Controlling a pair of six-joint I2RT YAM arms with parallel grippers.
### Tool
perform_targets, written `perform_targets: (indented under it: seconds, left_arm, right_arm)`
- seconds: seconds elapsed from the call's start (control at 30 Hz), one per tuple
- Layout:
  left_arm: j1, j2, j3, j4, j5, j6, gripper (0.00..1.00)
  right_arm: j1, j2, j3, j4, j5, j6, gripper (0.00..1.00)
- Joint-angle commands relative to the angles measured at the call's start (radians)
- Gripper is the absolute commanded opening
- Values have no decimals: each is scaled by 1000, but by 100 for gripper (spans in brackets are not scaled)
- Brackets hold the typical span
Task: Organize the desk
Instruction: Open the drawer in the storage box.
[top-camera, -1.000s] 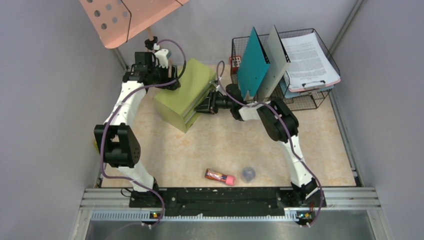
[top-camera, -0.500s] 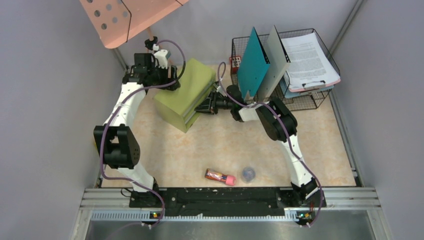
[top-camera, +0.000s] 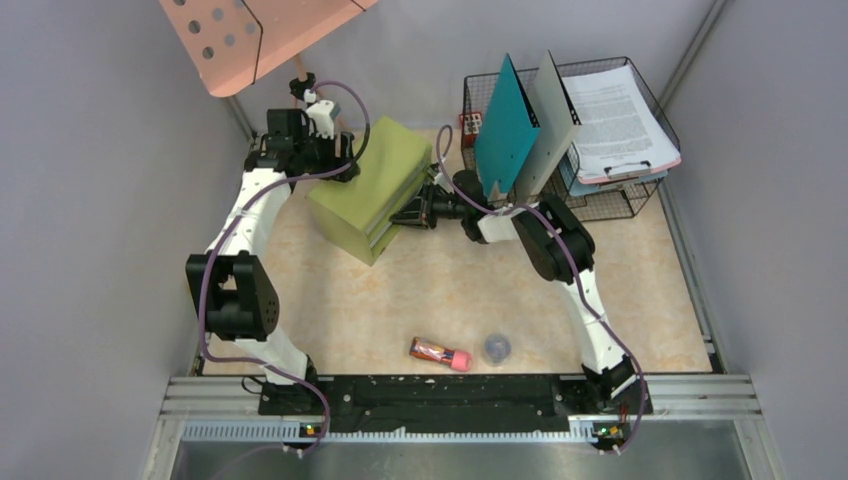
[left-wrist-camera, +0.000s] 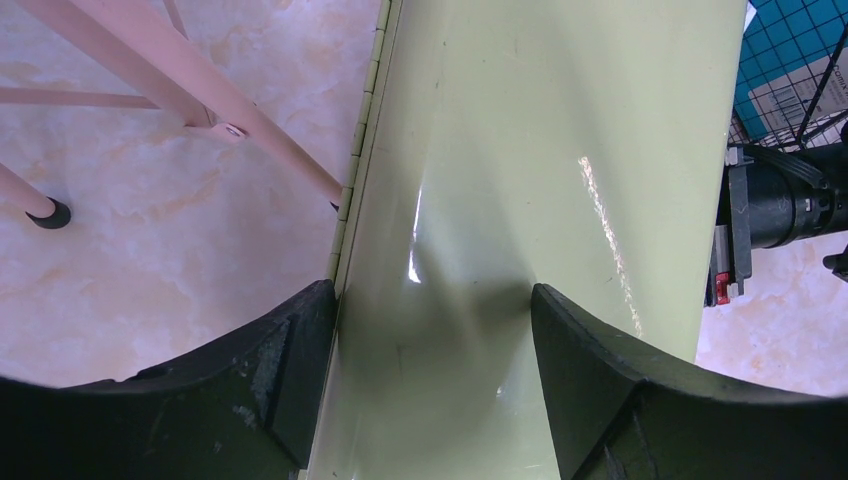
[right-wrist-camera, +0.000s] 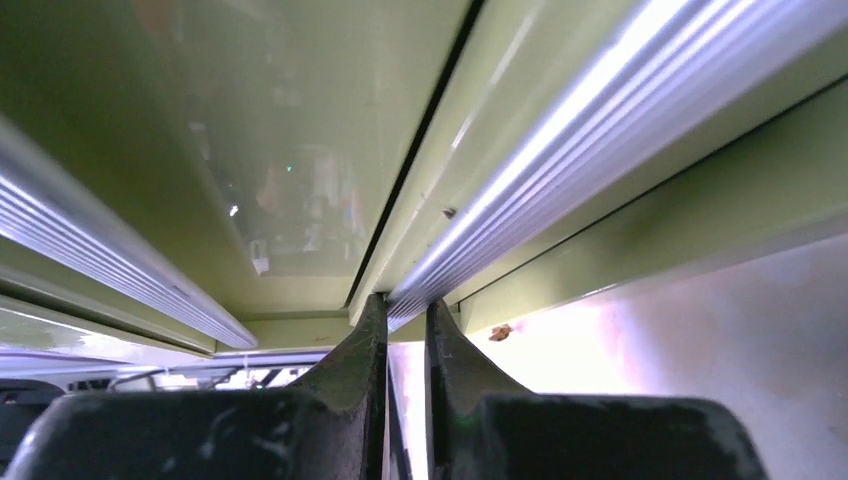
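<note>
**Box braced from above, handle pinched from the front**

The beige, marble-patterned desk (top-camera: 450, 290) fills the floor of the grey-walled cell. One olive-green metal drawer box (top-camera: 365, 190) stands at its far left.

The left gripper (left-wrist-camera: 432, 295) straddles the box's top edge with its fingers spread wide, probably bracing it so the box cannot slide. The right gripper (right-wrist-camera: 405, 305) meets the box's front from the right. Its fingers are drawn almost together on the lip of a silver handle strip (right-wrist-camera: 560, 170), apparently to work a drawer. Two such strips show.

At far right, one black wire basket (top-camera: 620, 205) holds a teal folder (top-camera: 505, 130), a grey folder (top-camera: 550, 120) and one clipped sheaf of papers (top-camera: 620, 115). Near the front edge lie one red-and-pink tube (top-camera: 440, 352) and one small dark round object (top-camera: 497, 347).
</note>
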Motion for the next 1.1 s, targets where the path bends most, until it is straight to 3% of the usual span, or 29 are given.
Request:
perform_targets:
  seconds: [0.0, 1.07]
  left_arm:
    - [-27, 30, -66, -236, 54, -9, 74]
    - [-27, 38, -44, -240, 45, -6, 74]
  right_arm:
    - [5, -28, 57, 83, 34, -10, 1]
    - [-10, -187, -137, 98, 56, -86, 0]
